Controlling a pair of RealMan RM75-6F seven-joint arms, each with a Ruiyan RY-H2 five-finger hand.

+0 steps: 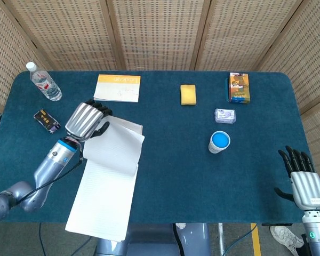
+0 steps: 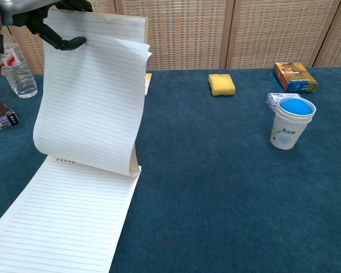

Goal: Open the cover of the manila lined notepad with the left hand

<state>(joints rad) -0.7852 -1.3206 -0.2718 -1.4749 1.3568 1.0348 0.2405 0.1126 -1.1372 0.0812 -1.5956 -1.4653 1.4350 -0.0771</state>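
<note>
The lined notepad (image 1: pixel 104 200) (image 2: pixel 62 222) lies at the table's front left with a white lined page showing. My left hand (image 1: pixel 87 120) (image 2: pixel 42 14) grips the manila cover together with some lined sheets (image 1: pixel 117 144) (image 2: pixel 94 96) and holds them lifted high, curling up and back over the pad's spiral top edge. My right hand (image 1: pixel 303 181) hangs off the table's front right corner, fingers apart, holding nothing.
A water bottle (image 1: pixel 44 82) and a small dark box (image 1: pixel 46 121) sit at the left. An orange-topped notepad (image 1: pixel 117 88), a yellow sponge (image 1: pixel 188 94), a colourful box (image 1: pixel 238 87), a small packet (image 1: pixel 225 116) and a blue-filled paper cup (image 1: pixel 219 142) lie further back and right.
</note>
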